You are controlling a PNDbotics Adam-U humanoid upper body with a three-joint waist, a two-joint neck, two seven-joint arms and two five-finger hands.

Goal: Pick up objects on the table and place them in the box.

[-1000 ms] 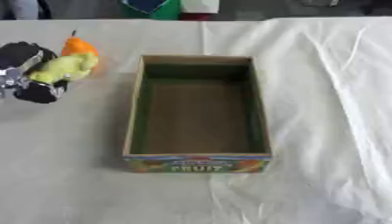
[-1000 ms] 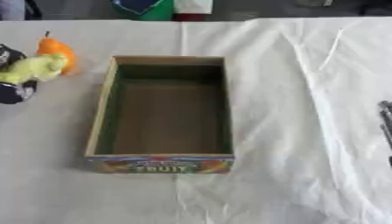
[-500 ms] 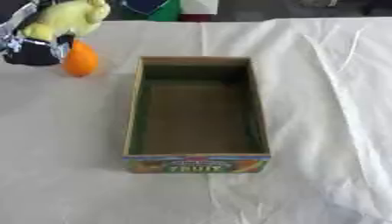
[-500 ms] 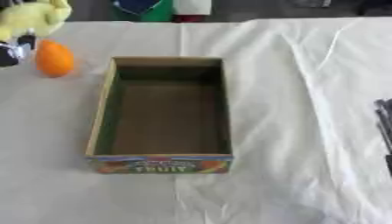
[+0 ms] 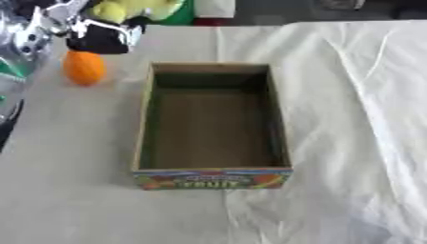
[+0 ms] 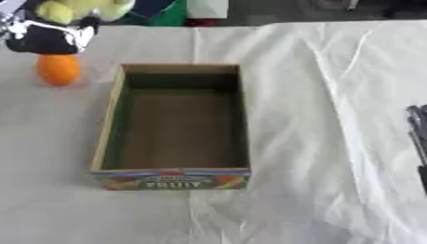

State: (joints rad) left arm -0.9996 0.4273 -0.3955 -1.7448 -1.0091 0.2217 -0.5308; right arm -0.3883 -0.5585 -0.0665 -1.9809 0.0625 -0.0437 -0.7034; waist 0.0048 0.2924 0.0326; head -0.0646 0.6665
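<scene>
My left hand (image 5: 98, 34), black with silver parts, hangs above the table's far left corner, its fingers curled round a yellow-green soft fruit (image 5: 135, 8). Just below it an orange (image 5: 84, 67) lies alone on the table, to the left of the box. The cardboard fruit box (image 5: 143, 125) stands in the middle with its long side running away from me, and nothing shows inside it. Dark straight fingers of my right hand (image 6: 418, 138) show at the right edge of the right eye view, low and away from the box.
A white creased cloth (image 5: 359, 109) covers the table to the right of the box. A green thing (image 6: 171, 14) and a white thing (image 6: 206, 8) stand at the far edge behind the box. My left arm's silver parts (image 5: 21, 43) fill the upper left corner.
My left hand has risen from the table with the yellow-green fruit and moved toward the far edge and slightly right. The orange it uncovered stays on the table.
</scene>
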